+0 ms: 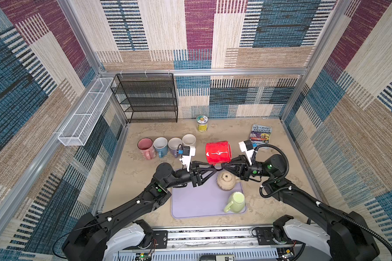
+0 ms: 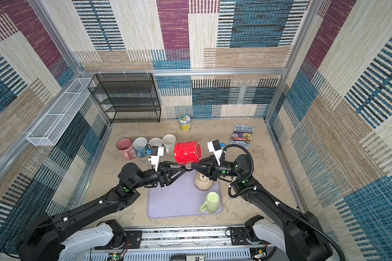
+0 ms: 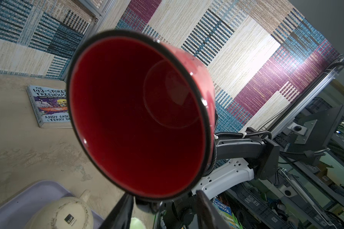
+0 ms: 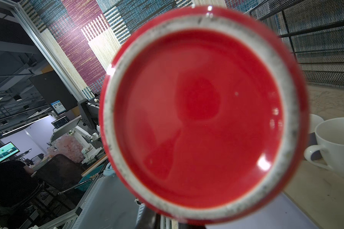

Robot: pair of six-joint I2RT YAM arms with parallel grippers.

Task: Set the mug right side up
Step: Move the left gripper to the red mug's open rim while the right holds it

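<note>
At the far left of both top views we see a white wire basket (image 1: 84, 113) on the wall, and beside it, at the back, a black mesh shelf (image 1: 145, 97). In front of the shelf stand a pink mug (image 1: 145, 144), a blue mug (image 1: 160, 144), a purple mug (image 1: 174, 144) and a white mug (image 1: 189, 140) in a row. Next is our left gripper (image 1: 214, 167). In the left wrist view its fingers (image 3: 123, 210) stand apart on either side of the dark handle (image 3: 148, 204), not pressed onto it. The red mug (image 1: 217, 152) hangs in the air on its side, just behind the lilac tray (image 1: 190, 203). The left wrist view looks into its mouth, the right wrist view at its base. Our right gripper (image 1: 223, 167) comes in from the right, clamped tight at the handle and carrying the mug. On the tray sit a beige pot (image 1: 226, 179), bottom up, and a green mug (image 1: 235, 201). At the back stands a yellow can (image 1: 201, 123). Farther right a book (image 1: 260, 134) lies flat.
</note>
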